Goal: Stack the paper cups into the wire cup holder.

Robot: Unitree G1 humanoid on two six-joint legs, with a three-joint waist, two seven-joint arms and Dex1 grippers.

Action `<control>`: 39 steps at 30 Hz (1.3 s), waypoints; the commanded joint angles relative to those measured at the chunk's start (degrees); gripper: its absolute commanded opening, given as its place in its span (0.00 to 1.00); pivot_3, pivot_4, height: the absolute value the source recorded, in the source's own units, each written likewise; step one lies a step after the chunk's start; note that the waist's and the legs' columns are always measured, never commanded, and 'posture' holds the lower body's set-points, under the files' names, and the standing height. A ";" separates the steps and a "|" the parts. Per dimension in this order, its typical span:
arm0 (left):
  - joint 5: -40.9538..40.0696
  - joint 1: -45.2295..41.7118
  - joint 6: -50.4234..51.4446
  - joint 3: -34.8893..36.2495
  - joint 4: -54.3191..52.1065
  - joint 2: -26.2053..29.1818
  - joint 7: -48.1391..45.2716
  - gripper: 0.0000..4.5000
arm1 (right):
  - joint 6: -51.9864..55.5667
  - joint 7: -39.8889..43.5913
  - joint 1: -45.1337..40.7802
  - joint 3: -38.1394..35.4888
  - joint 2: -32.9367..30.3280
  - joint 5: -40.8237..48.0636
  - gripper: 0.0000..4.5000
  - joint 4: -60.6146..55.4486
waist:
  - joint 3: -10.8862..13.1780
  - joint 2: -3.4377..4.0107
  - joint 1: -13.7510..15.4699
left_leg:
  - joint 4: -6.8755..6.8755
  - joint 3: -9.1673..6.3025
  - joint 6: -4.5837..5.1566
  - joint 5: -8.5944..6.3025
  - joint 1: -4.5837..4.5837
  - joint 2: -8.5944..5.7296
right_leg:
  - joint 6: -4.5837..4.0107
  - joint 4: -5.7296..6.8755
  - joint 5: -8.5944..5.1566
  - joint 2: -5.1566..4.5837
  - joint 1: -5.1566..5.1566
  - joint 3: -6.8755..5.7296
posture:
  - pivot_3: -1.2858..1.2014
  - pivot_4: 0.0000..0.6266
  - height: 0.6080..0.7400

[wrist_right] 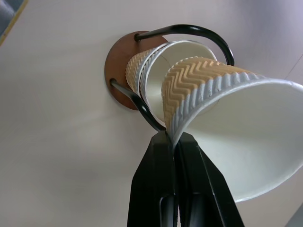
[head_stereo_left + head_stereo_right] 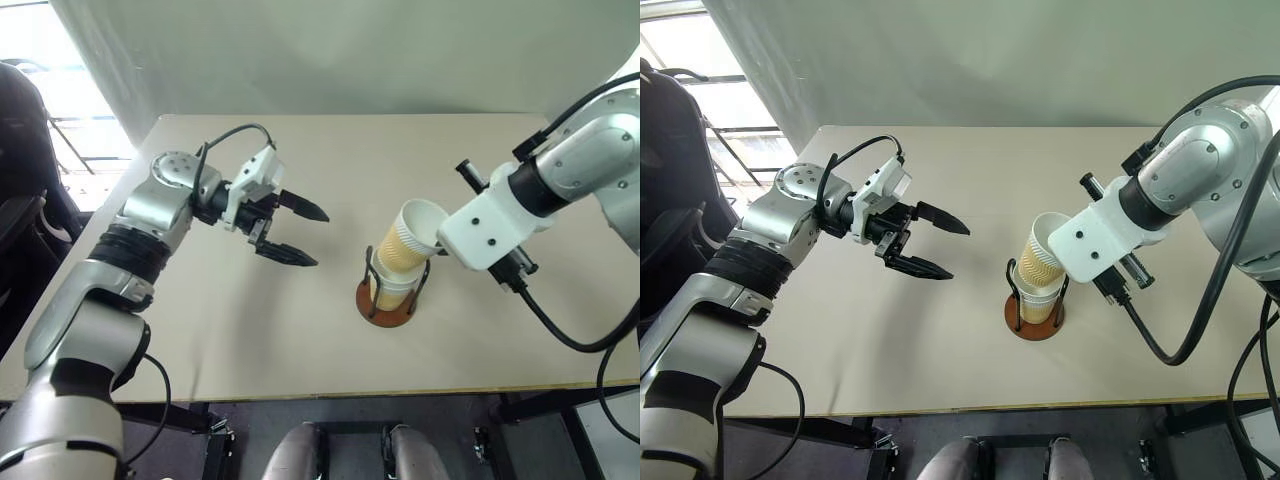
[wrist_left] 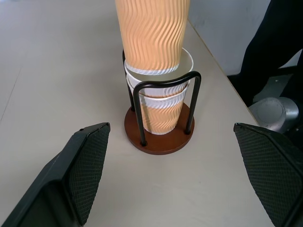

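The wire cup holder (image 2: 385, 308) stands on the table right of centre, with two paper cups (image 3: 158, 111) nested upright between its black loops. A third paper cup (image 2: 405, 243) leans above them, its bottom dipping into the upper nested cup. My right gripper (image 1: 173, 137) is shut on this cup's white rim and comes down at it from the right. My left gripper (image 2: 320, 238) hovers open and holds nothing, left of the holder, with its fingers pointing toward it. In the left wrist view the holder (image 3: 158, 142) sits between and beyond the two spread fingers (image 3: 87, 165).
The beige table (image 2: 200, 330) has bare surface all around the holder. Its front edge runs close below the holder. A dark chair (image 2: 25, 150) stands off the table's left side by a bright window.
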 commanded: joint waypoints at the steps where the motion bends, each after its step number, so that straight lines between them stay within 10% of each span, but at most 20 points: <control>1: -1.20 -0.75 0.29 1.09 -1.65 0.85 -1.74 1.00 | -0.28 0.21 0.44 -1.98 1.02 -1.58 0.19 -0.74 | 0.00 0.00 -0.01 | 0.00 0.00 0.00 0.00 0.00 0.00 | 0.00 0.00 0.00 0.00 0.00 0.00 | 0.52 0.24 1.00; 6: -1.22 -0.73 0.61 1.17 -2.23 1.04 -1.74 1.00 | 0.13 0.20 1.46 -3.66 3.15 -3.58 0.57 -0.50 | 0.00 0.00 0.00 | 0.01 0.00 0.02 0.02 0.00 0.00 | -0.02 0.01 0.02 0.00 0.00 0.00 | 0.52 0.24 1.00; 14: -1.10 -0.64 2.96 4.31 -0.77 0.19 -1.74 1.00 | 14.83 -3.95 -2.24 -12.09 7.75 -0.64 0.57 5.88 | 0.00 0.00 -0.03 | 0.01 0.02 -0.01 0.06 0.00 0.00 | -0.07 0.01 0.05 0.00 -0.01 0.00 | 0.52 0.24 1.00; 21: 2.14 1.79 7.25 17.94 2.70 -6.63 5.50 1.00 | 21.45 -24.22 5.15 -25.14 12.59 -0.83 0.57 23.71 | -0.01 -0.03 0.23 | 0.10 0.04 -0.20 0.28 0.08 -0.03 | -0.09 -0.03 0.13 -0.02 0.13 0.02 | 0.52 0.24 1.00; 39: 13.52 6.69 3.02 33.10 4.20 -11.47 25.95 1.00 | 14.20 -53.83 18.35 -42.23 24.56 3.85 0.57 42.14 | 0.00 0.01 0.14 | -0.13 0.15 -0.42 0.55 0.09 0.01 | 0.36 0.01 0.65 -0.03 -0.06 0.04 | 0.52 0.24 1.00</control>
